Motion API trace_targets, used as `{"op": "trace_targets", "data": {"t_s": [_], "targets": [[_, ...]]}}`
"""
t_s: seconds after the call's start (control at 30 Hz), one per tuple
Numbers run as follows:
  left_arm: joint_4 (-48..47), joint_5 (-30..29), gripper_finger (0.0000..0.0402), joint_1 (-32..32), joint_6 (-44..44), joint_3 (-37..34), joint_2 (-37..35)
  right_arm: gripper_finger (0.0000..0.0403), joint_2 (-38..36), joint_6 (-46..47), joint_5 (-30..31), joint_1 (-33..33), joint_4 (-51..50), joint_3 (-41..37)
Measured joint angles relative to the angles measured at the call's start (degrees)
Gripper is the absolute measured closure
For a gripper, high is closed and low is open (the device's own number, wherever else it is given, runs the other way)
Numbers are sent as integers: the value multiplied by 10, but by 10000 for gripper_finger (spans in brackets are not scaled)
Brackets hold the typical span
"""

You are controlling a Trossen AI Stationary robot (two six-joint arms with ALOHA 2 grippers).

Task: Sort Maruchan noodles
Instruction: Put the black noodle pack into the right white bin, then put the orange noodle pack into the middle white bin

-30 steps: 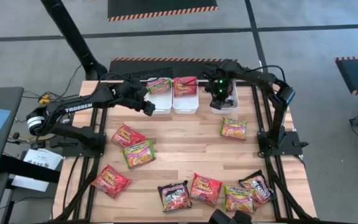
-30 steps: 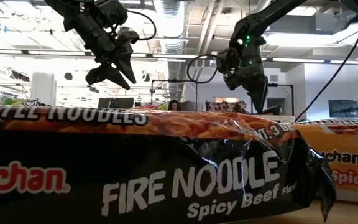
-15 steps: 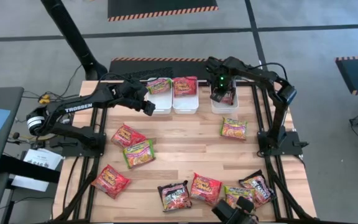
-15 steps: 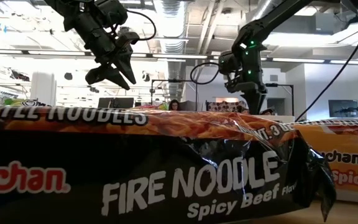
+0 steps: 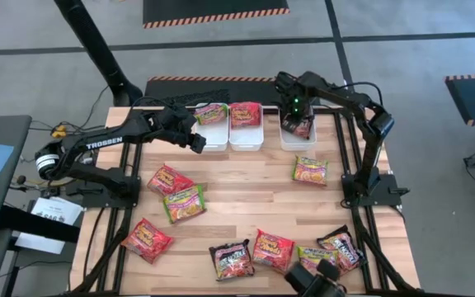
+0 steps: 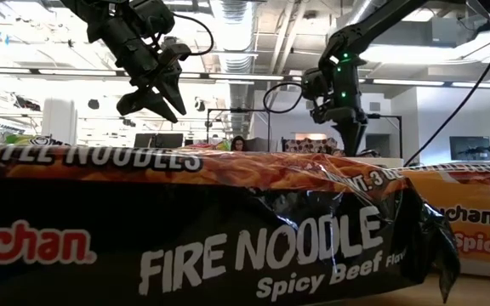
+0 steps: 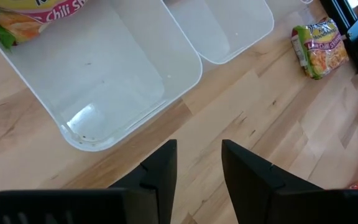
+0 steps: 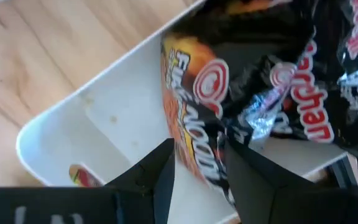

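Three white bins stand along the far edge. The left bin point(image 5: 213, 132) holds a green packet point(image 5: 211, 113) and the middle bin point(image 5: 246, 134) a red one point(image 5: 246, 114). My right gripper point(image 5: 295, 120) hangs over the right bin point(image 5: 297, 142), part open above a black Fire Noodle packet point(image 8: 260, 74). My left gripper point(image 7: 197, 174) hovers open over bare wood just in front of the left bin, with nothing between its fingers. Several more Maruchan noodles lie flat on the table: red point(image 5: 170, 179), green point(image 5: 185, 203), black point(image 5: 232, 259) and others. My right gripper holds nothing between its two fingers, which come from above and point down. The packet lies crumpled below the fingers, in the open right bin point(image 8: 92, 124).
A green packet point(image 5: 310, 170) lies near the right arm's base. Along the near edge lie black point(image 5: 147, 239), red point(image 5: 272, 250), green point(image 5: 316, 262) and black point(image 5: 341, 247) packets. The mid-table wood point(image 5: 246, 190) is bare. A black packet point(image 6: 228, 246) fills the low view.
My right gripper has moved a little toward the far edge, over the right bin. It has tipped from a slant to pointing straight down. The packet lies in the bin.
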Motion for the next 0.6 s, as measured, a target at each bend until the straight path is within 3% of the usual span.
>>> {"op": "trace_targets", "data": {"t_s": [0.33,0.6], "targets": [[0,11,290,0,-1,0,0,240,-5,0,-1,24,-42,44],[0,126,290,-1,-8,0,0,240,-6,1,-31,68,-79,76]]}}
